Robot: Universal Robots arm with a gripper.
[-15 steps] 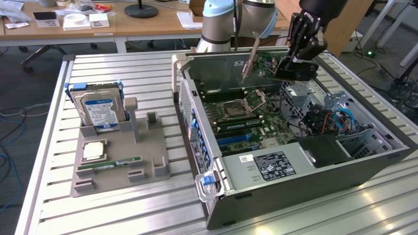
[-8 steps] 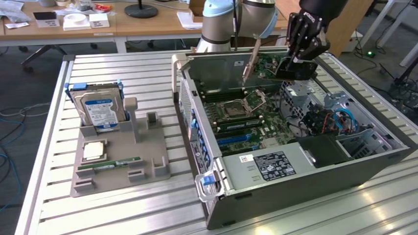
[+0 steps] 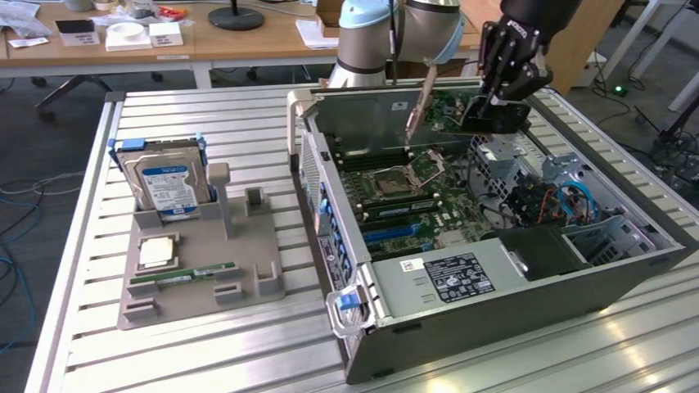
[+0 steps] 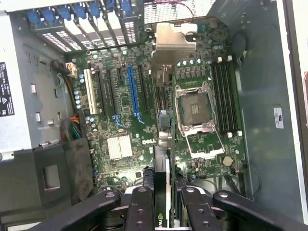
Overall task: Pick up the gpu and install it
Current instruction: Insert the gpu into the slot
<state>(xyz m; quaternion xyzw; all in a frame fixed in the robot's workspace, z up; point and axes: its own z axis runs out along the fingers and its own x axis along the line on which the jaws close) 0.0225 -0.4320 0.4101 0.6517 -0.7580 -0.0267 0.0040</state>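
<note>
My gripper hangs over the far end of the open computer case, shut on the gpu. The card is held on edge above the motherboard, and its silver bracket points towards the exterior view's left. In the wrist view the gpu runs edge-on from between the black fingers out to its metal bracket. It hovers clear of the board, between the long blue slot and the CPU socket.
A grey holder on the slatted table carries a blue-labelled hard drive, a CPU chip and a green RAM stick. Inside the case are the power supply, a drive cage and blue cables. A desk stands behind.
</note>
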